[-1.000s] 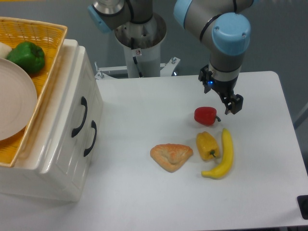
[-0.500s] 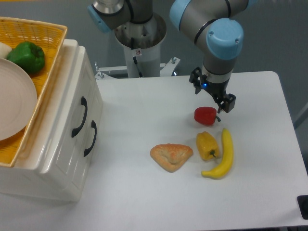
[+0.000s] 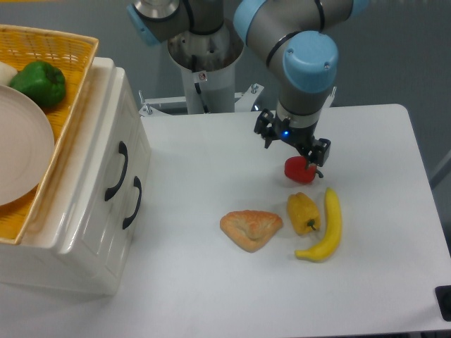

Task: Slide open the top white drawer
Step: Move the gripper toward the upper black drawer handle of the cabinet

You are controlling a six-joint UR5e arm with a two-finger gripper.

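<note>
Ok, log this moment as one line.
top white drawer: shut | gripper: open, empty, over table, above red pepper | handle: untouched

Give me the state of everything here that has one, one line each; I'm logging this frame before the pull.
top white drawer: shut, handle untouched
lower drawer: shut
gripper: open, empty, above the table by the red pepper
yellow basket: on top of the cabinet, holding a plate and green pepper
</note>
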